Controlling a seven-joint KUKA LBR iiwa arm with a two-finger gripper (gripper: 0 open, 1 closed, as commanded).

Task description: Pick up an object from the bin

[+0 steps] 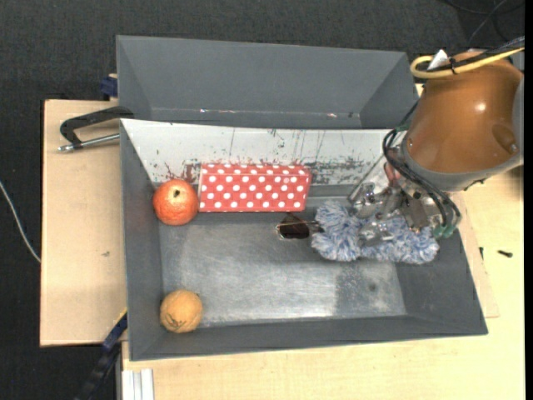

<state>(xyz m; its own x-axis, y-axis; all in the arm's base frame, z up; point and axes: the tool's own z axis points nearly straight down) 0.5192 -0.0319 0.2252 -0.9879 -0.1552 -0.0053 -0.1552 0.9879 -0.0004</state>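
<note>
Dark carpet surrounds my grey bin (250, 277); at its right side the gripper (390, 213) sits low on a shaggy blue-and-white cloth (337, 240), and I cannot tell whether it is clamped or released. Just left of the cloth lies a small dark object (291, 230), then a red white-dotted box (254, 188), a red apple (175, 202) and an orange ball (181, 310) well apart. I judge the pick unfinished: the cloth rests on the floor, with closing and lifting left.

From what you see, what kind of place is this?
Probably a robot picking test station: a grey metal bin holds an apple and a red dotted box, and the gripper is over a blue-white cloth.
</note>
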